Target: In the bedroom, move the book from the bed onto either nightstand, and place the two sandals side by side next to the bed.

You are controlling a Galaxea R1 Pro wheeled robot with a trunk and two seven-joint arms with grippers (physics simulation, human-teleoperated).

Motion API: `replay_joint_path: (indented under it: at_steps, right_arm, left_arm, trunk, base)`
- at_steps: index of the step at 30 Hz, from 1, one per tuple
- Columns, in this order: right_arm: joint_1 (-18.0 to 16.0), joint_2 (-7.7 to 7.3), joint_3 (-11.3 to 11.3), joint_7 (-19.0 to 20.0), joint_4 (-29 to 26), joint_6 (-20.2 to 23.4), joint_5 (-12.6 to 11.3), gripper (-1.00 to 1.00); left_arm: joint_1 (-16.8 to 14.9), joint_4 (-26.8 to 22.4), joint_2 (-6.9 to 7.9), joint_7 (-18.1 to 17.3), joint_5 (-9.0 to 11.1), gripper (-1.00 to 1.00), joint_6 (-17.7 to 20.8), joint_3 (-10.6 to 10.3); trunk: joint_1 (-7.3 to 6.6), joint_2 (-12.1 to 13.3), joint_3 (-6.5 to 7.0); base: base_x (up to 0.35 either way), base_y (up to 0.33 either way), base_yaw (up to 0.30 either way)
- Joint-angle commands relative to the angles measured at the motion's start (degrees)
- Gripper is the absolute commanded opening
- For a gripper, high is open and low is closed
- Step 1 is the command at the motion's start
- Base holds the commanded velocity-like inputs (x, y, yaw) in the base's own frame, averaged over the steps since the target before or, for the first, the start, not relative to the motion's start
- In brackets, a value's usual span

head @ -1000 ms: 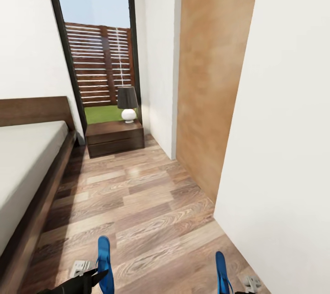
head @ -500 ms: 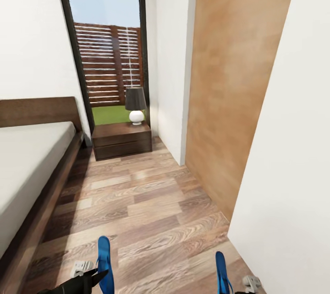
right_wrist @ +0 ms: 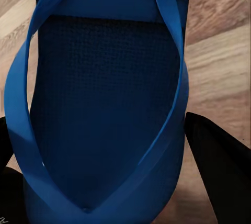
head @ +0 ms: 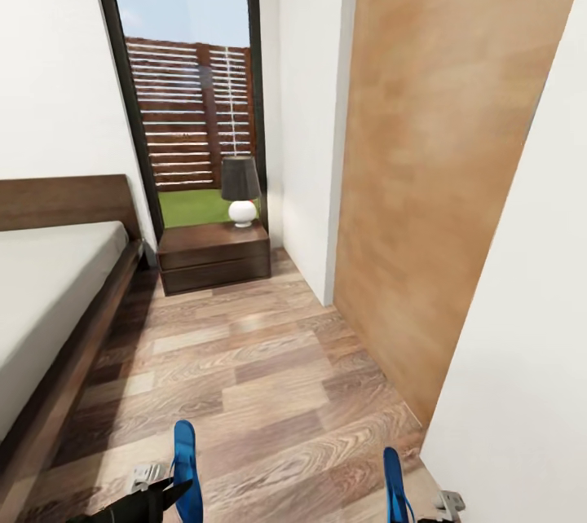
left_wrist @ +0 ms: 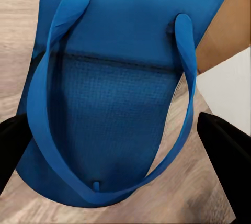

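Note:
Each of my grippers carries one bright blue sandal low over the wood floor. My left gripper (head: 165, 497) is shut on the left sandal (head: 186, 464), whose sole and thong strap (left_wrist: 120, 93) sit between black fingers (left_wrist: 226, 153). My right gripper (head: 412, 516) is shut on the other sandal (head: 395, 481), seen up close with its straps (right_wrist: 104, 93) beside a black finger (right_wrist: 219, 158). The bed (head: 49, 295), with grey mattress and dark frame, runs along the left. A dark nightstand (head: 214, 256) stands ahead by the window. The book is out of view.
A black-shaded lamp (head: 240, 189) sits on the nightstand. A brown wooden door (head: 432, 181) and white wall (head: 530, 393) close in on the right. A tall black-framed window (head: 183, 83) is ahead. A strip of plank floor (head: 244, 360) runs between bed and wall.
The whole picture has shifted: the camera has moved forward, so the nightstand and door look nearer. Both sandals stay held in the same spots at the picture's lower edge.

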Motion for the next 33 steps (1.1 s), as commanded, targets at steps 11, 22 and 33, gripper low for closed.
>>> replay_joint_path:
  at_steps: [11, 22, 33]
  right_arm:
    - [0.0, -0.01, -0.2, 0.2, 0.0, 0.2, -0.3, -1.00]
    - [0.0, -0.01, -0.2, 0.2, 0.0, 0.2, -0.3, -1.00]
    - [0.0, -0.01, -0.2, 0.2, 0.0, 0.2, -0.3, -1.00]
  left_arm:
    - [-0.1, 0.0, -0.05, -0.4, -0.5, -1.00, 0.2, 0.5]
    - [-0.1, 0.0, -0.05, -0.4, -0.5, -1.00, 0.2, 0.5]
    - [-0.1, 0.0, -0.05, -0.4, -0.5, -1.00, 0.2, 0.5]
  trunk:
    - [0.02, 0.0, -0.06]
    - [0.02, 0.0, -0.06]
    - [0.02, 0.0, -0.06]
  base:
    - [0.331, 0.000, 0.120]
    - [0.331, 0.000, 0.037]
    - [0.331, 0.000, 0.000]
